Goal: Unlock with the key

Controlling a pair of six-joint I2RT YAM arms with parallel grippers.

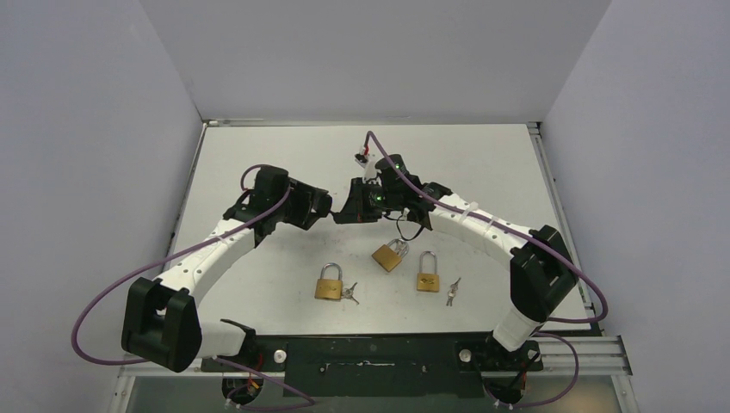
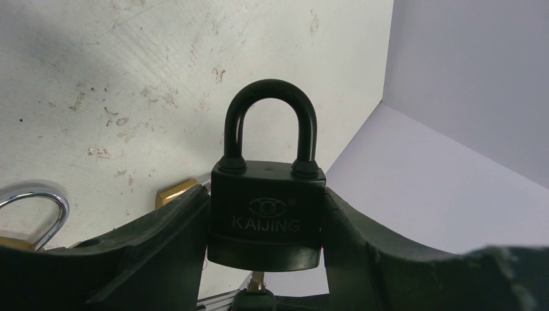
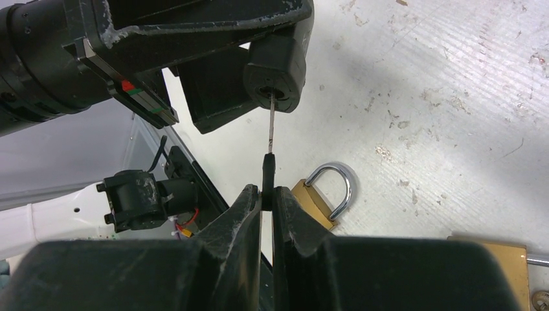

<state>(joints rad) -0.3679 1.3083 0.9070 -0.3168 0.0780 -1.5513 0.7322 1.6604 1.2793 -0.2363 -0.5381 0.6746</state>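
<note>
Pinching the black head of the key, the right gripper has its jaws almost fully closed, with only the thin head between them. The key's blade runs straight up from the fingers into the keyhole in the underside of the black lock; how deep it sits cannot be told.

The left gripper stands about half open, its two fingers pressed against the sides of the black lock's body, holding it above the table with the shackle pointing away from the wrist. Both shackle legs sit down in the body.

The two grippers meet nose to nose over the middle of the table. Nearer the arm bases lie three brass locks, two with spare keys just beside them.
</note>
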